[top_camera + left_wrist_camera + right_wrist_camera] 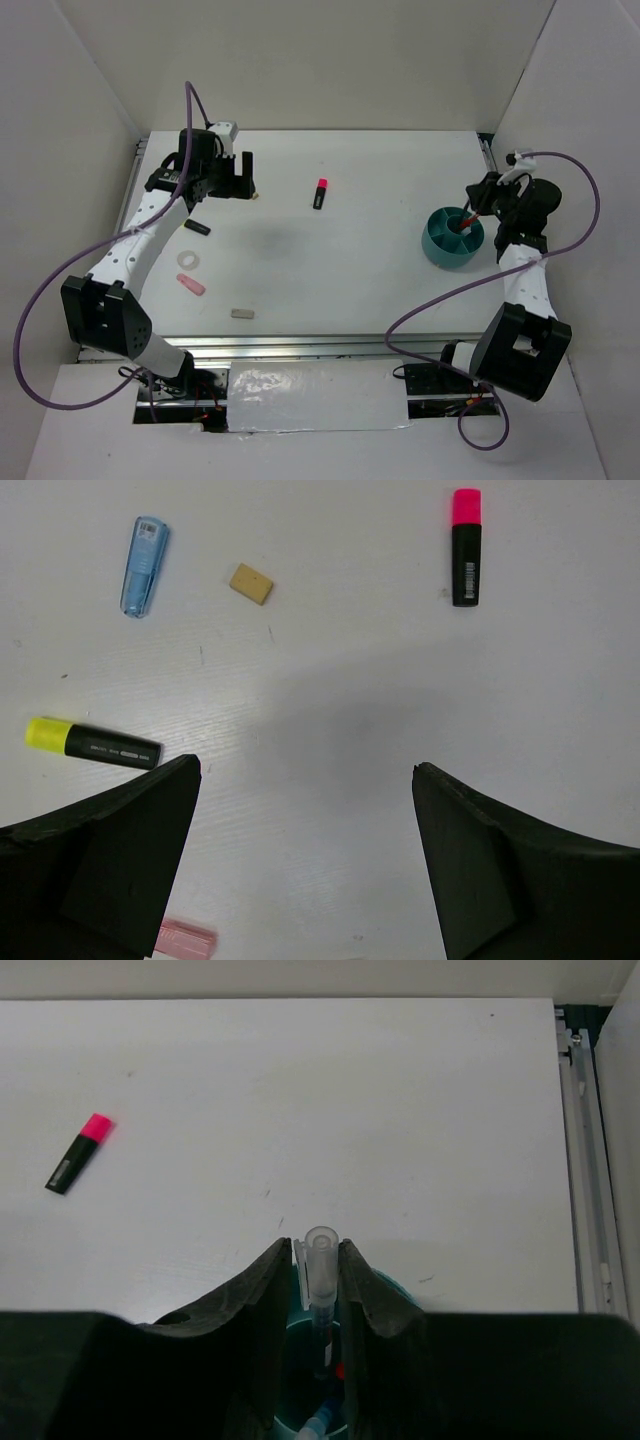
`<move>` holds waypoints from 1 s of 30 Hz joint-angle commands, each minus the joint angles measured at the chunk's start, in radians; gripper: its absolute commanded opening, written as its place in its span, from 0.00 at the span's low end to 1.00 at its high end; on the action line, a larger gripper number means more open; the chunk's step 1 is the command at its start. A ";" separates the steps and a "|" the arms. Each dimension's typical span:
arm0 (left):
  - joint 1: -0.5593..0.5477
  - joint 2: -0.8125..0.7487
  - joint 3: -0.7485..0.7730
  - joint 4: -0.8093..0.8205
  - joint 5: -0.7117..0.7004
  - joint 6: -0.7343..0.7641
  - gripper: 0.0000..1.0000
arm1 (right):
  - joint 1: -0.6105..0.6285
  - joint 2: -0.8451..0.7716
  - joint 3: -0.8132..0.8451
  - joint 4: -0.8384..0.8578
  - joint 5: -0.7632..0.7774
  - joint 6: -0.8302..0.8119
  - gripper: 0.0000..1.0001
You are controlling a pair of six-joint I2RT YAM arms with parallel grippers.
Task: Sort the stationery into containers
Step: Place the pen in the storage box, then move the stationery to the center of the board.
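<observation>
Gripping clear pen (322, 1260) — right tool (314, 1254) | round teal cup (436, 251) beneath | left tool (305, 769) wide

Cup (440, 256) far right — highlighter (320, 193) centre, tape ring (188, 260) left

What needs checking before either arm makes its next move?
1. Right gripper shut on the pen: ok.
2. Pen over the cup: ok, its lower end dips inside.
3. Compartment under the pen free: cannot tell, the fingers hide it.
4. Left gripper open and empty: ok.
5. Left gripper centred on an item: not ok; only bare table lies between its tips, and the yellow highlighter lies off beside one of them.
</observation>
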 commanded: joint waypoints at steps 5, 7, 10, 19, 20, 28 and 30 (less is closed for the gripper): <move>0.031 0.028 0.009 0.023 -0.013 -0.025 0.99 | 0.004 -0.037 -0.027 0.036 -0.038 -0.011 0.51; 0.042 0.030 0.007 0.021 -0.011 -0.025 0.99 | 0.006 -0.051 -0.018 0.021 -0.046 -0.011 0.58; 0.062 0.027 0.007 0.004 0.001 -0.009 0.99 | 0.000 -0.084 0.002 -0.030 -0.070 -0.003 0.59; 0.241 0.054 -0.055 -0.077 0.076 0.180 0.93 | 0.060 -0.129 0.241 -0.439 -0.128 -0.130 0.58; 0.266 0.063 -0.059 -0.085 0.079 0.270 0.92 | 0.075 -0.123 0.278 -0.473 -0.130 -0.141 0.60; 0.347 0.339 0.105 -0.230 -0.028 0.279 0.83 | 0.164 -0.149 0.328 -0.631 -0.047 -0.166 0.69; 0.366 0.437 0.193 -0.298 -0.005 0.127 0.82 | 0.179 -0.169 0.314 -0.618 -0.036 -0.153 0.69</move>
